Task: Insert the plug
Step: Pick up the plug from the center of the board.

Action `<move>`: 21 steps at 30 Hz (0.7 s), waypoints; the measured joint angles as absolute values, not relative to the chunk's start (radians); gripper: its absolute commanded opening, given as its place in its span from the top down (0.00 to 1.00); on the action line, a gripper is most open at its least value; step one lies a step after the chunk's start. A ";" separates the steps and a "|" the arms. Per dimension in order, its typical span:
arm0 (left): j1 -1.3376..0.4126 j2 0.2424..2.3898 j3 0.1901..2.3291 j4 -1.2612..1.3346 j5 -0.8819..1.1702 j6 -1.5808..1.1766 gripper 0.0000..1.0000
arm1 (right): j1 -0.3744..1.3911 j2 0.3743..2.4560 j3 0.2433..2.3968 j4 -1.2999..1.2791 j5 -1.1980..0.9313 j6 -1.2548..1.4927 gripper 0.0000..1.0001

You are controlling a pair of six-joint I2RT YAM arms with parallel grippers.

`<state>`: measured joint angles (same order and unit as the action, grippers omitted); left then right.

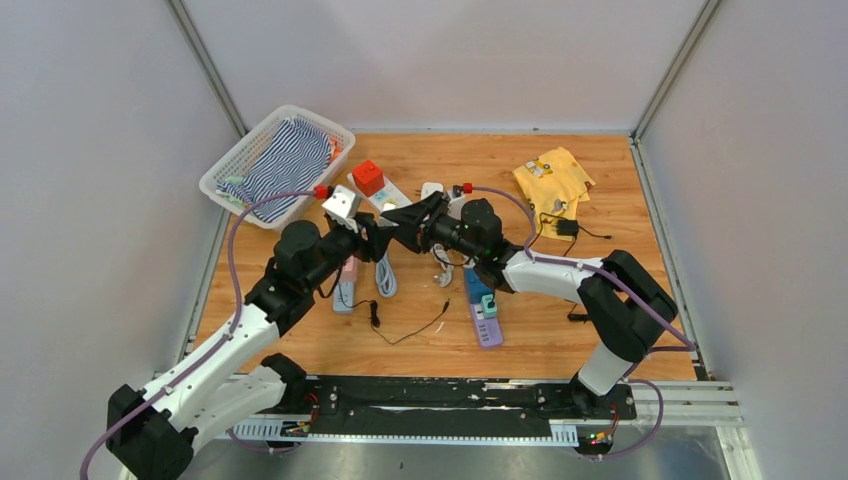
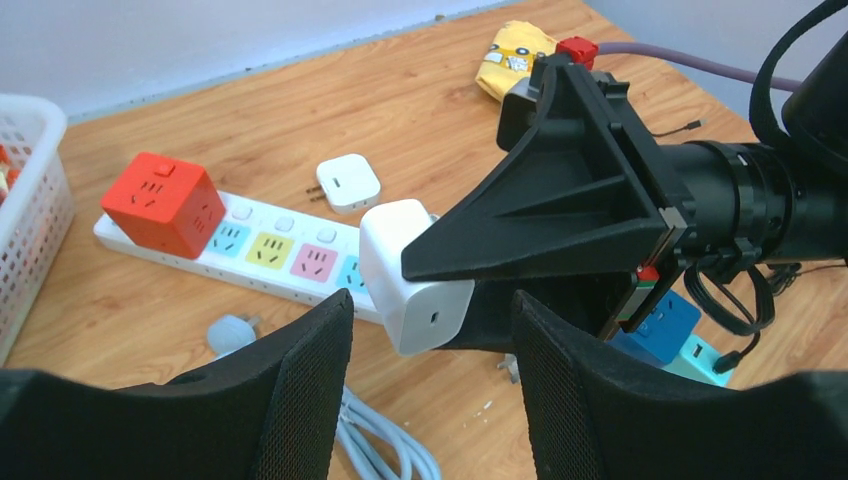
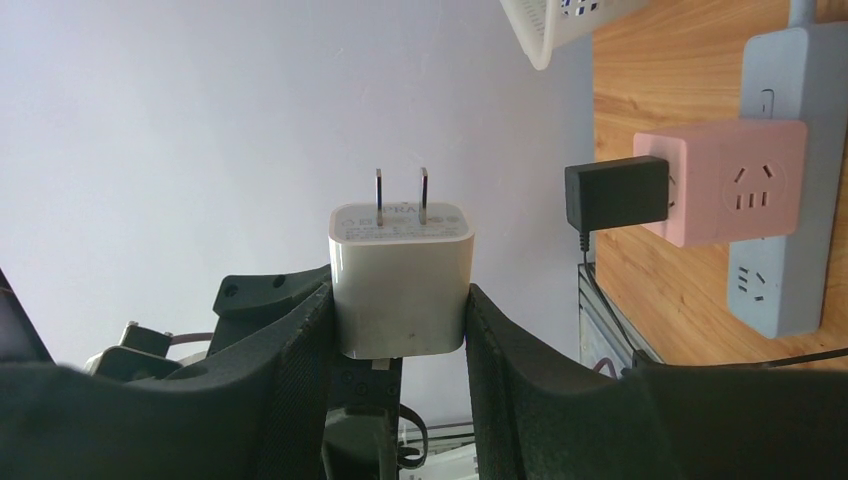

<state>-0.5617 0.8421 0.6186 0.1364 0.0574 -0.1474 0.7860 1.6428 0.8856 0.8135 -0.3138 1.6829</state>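
White plug (image 3: 400, 270), seemingly clamped, right end effector (image 3: 398, 305)

The wooden tabletop (image 1: 540, 330) carries many things. At its far left corner stands a white basket (image 1: 240, 150). Near it lies a white power strip (image 2: 262, 250), and a small white charger (image 2: 348, 182) lies on the wood just behind this strip. At the far right lies a yellow cloth (image 1: 553, 178), with a black adapter (image 1: 567, 228) near it. Toward the middle lie a grey strip (image 1: 344, 296), a purple strip (image 1: 486, 325), a coiled white cable (image 1: 386, 277) and a thin black cable (image 1: 410, 328) between the two strips.
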 measured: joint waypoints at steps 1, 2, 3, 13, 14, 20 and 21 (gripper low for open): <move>-0.567 0.850 0.625 0.142 0.053 -0.141 0.39 | 0.786 1.643 0.886 0.814 -0.313 1.684 0.72; -0.571 0.857 0.629 0.149 0.048 -0.136 0.40 | 0.786 1.643 0.886 0.815 -0.311 1.684 0.72; -0.576 0.863 0.631 0.155 0.043 -0.131 0.40 | 0.786 1.643 0.886 0.816 -0.310 1.685 0.72; -0.594 0.924 0.637 0.163 -0.004 -0.096 0.51 | 0.786 1.643 0.885 0.831 -0.302 1.691 0.72; -0.595 0.932 0.639 0.163 -0.009 -0.095 0.52 | 0.786 1.643 0.885 0.833 -0.302 1.691 0.72; -0.604 0.958 0.650 0.162 -0.012 -0.080 0.94 | 0.790 1.643 0.881 0.841 -0.282 1.691 0.69; -0.605 0.958 0.651 0.162 -0.013 -0.080 1.00 | 0.790 1.643 0.876 0.847 -0.277 1.691 0.68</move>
